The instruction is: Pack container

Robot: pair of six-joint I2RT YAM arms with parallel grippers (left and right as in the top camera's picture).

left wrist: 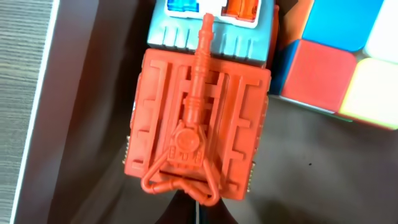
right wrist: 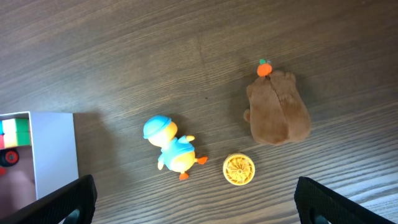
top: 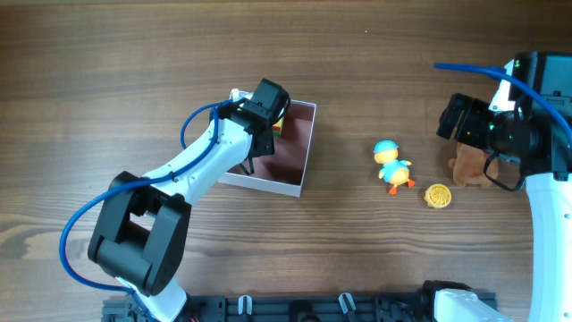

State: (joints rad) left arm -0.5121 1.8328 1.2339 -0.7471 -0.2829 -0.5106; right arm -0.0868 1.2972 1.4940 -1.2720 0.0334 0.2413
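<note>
The container (top: 291,143), a shallow square box of thin white walls with a dusty pink inside, is set flat on the brown wooden table (top: 107,54), left of centre. Its mouth is turned straight up, so that toys can be lowered in from above. Being square, it shows no long axis; its sides are skewed slightly against the wood grain.

The left gripper (top: 266,105) is hung over the container's left part. An orange and teal plastic toy vehicle (left wrist: 198,118) is seen close beneath the wrist camera, above the pink floor. A multicoloured puzzle cube (left wrist: 336,56) is just beside it. The left fingers are shut, but whether the vehicle is held cannot be told.

The right gripper (top: 462,119) is spread wide with nothing between its fingers. It is poised over a brown plush toy (right wrist: 278,109), probably the next thing to be picked. A blue-capped yellow plastic duck (right wrist: 171,146) and a ribbed yellow disc (right wrist: 239,169) are left nearby, well apart from the container and not yet packed.
</note>
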